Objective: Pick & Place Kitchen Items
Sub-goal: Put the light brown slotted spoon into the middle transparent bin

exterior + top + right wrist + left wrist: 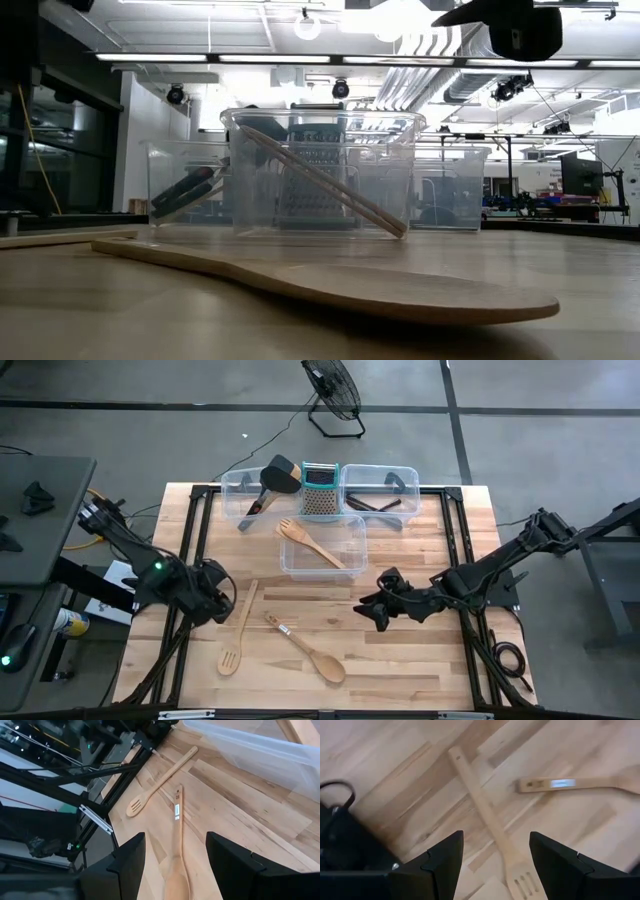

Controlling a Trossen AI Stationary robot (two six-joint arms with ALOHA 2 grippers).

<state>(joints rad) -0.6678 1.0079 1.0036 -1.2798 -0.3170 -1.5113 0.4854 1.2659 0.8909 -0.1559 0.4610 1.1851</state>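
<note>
Lengthwise, slotted spoon (239,628), bowl nearest table front

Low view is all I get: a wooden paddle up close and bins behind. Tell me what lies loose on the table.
Observer: Two utensils: a slotted wooden spoon and a plain wooden spoon, lying apart.
Operator: Give me the claws.
Observer: The left claw hovers open beside the slotted spoon's handle, holding nothing.
Operator: And the right one.
Observer: The right claw is open too, empty, in front of the near clear bin.
Operator: Say what's in that bin.
Observer: Two wooden utensils, lying slantwise. The box grater stands behind it, between the two rear bins.
</note>
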